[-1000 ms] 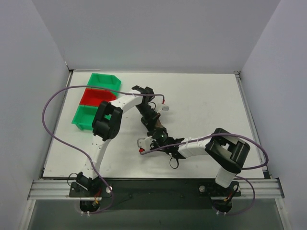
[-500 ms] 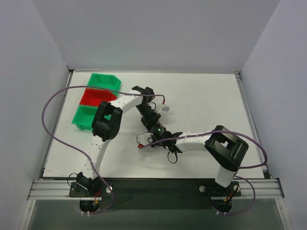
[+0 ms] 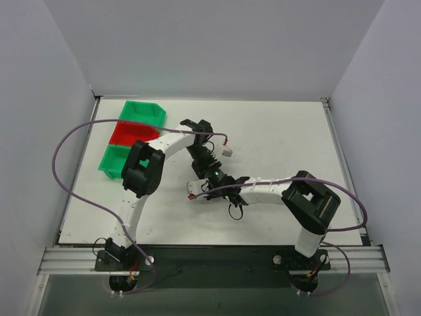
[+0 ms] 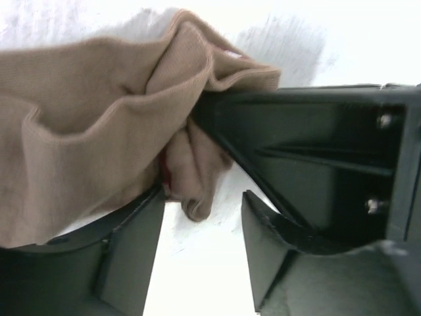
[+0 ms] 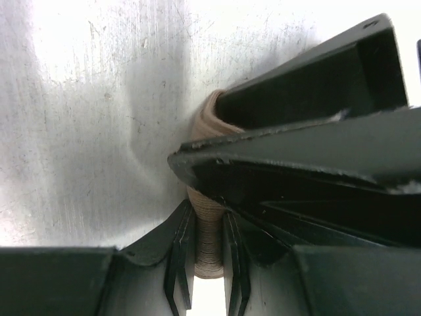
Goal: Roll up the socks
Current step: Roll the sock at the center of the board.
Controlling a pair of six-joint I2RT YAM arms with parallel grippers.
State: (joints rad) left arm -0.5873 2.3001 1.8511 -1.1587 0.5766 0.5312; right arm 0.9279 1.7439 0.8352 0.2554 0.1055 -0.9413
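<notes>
The socks (image 4: 92, 125) show in the left wrist view as a bunched tan knit heap at the upper left, with a sliver of dark red (image 4: 164, 175) at a fold. My left gripper (image 4: 201, 201) stands open; a tan fold hangs between its fingers and leans on the left one. My right gripper (image 5: 209, 227) is shut on a narrow ridge of the socks (image 5: 209, 247). In the top view both grippers meet mid-table, left gripper (image 3: 212, 169) and right gripper (image 3: 216, 187), and they hide the socks there.
Three small bins stand in a row at the back left: green bin (image 3: 145, 110), red bin (image 3: 130, 133), green bin (image 3: 113, 162). A purple cable (image 3: 66, 178) loops off the left arm. The left gripper's black finger (image 5: 296, 151) crosses just above my right fingers.
The left gripper has gone from shut to open, letting go of the socks. The right gripper has closed on the socks and stayed at about the same spot over the table.
</notes>
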